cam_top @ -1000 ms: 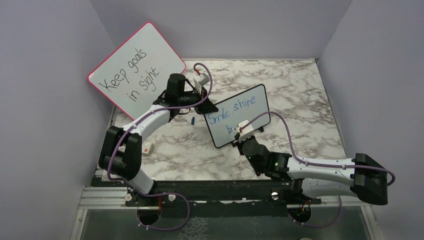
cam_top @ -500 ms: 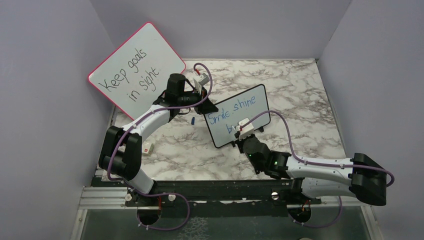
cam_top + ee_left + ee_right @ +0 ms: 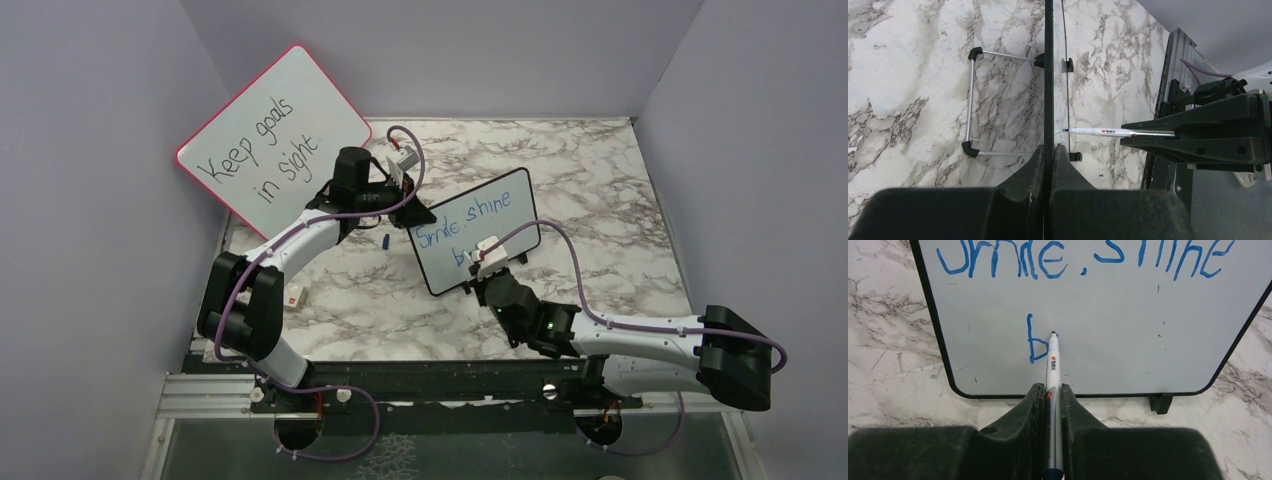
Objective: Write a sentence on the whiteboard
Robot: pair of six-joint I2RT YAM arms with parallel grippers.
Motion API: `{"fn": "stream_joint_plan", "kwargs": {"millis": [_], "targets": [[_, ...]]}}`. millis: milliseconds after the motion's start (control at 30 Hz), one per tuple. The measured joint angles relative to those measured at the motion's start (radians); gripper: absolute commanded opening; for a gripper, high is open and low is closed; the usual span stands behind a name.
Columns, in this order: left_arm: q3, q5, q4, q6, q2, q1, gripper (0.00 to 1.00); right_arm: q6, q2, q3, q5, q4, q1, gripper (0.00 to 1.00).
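Clamped shut on the whiteboard (image 3: 1148, 340) corner with the left gripper (image 3: 1050, 150); pinching a marker (image 3: 1053, 360) tight in the right gripper (image 3: 1052, 400), tip touching mid-frame, just right of the sentence (image 3: 1031, 342) at its "b".

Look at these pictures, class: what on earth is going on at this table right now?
The left pincer is clamped on the edge of a small black-framed whiteboard, steadying it upright on the marble table. The right pincer grips a marker, its tip on the board just right of a blue b starting the second line. Above it the sentence reads "Smile, shine". A red-framed board reading "Keep goals in sight" leans behind.
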Motion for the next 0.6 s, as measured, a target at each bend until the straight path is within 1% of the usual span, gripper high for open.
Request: {"fn": "stream_joint_plan", "kwargs": {"millis": [600], "targets": [[0.000, -0.002, -0.001, 0.000, 0.000, 0.000, 0.00, 0.071, -0.015, 0.000, -0.014, -0.082, -0.005, 0.01]]}}
